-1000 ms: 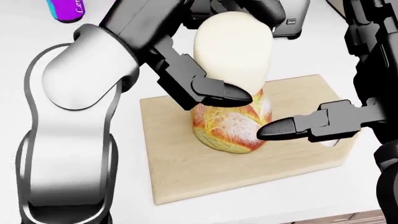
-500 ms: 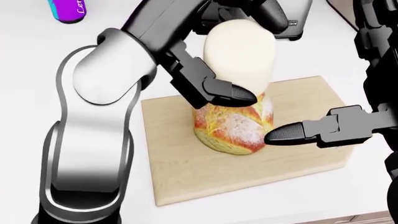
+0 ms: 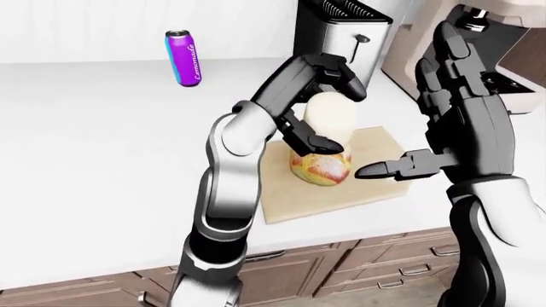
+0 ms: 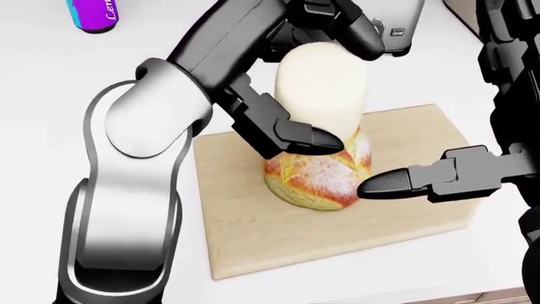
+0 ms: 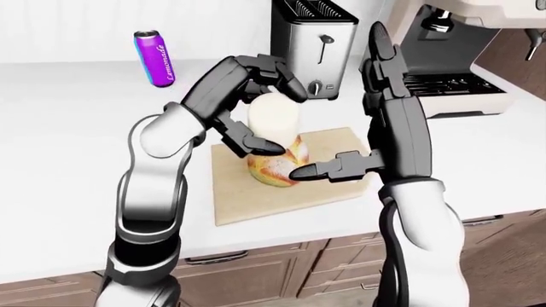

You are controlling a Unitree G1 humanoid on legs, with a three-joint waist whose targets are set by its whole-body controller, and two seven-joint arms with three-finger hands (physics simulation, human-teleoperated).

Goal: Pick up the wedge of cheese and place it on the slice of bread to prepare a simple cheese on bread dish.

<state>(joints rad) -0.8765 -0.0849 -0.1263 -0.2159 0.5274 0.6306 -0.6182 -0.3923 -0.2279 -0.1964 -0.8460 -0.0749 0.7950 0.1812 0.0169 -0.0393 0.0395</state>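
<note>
A pale cream wedge of cheese (image 4: 321,88) is held just above a round, golden-crusted piece of bread (image 4: 316,180), which rests on a wooden cutting board (image 4: 253,234). My left hand (image 4: 346,88) is closed round the cheese. Its fingers (image 4: 342,19) curl over the top and its thumb (image 4: 304,136) presses the lower side of the cheese. My right hand (image 3: 427,121) is open just right of the bread. Its fingers (image 3: 448,57) point up, and its thumb (image 4: 397,180) reaches left, close to the crust.
A purple lemonade can (image 3: 182,57) stands at the upper left of the white counter (image 3: 102,160). A steel toaster (image 3: 337,32) sits just above the board, and a coffee machine (image 5: 452,57) is at the right. Brown cabinet drawers (image 5: 256,268) run below the counter edge.
The cheese has come down a little, closer to the bread, with my left hand still round it. The right thumb has stayed beside the crust. The view shifted slightly.
</note>
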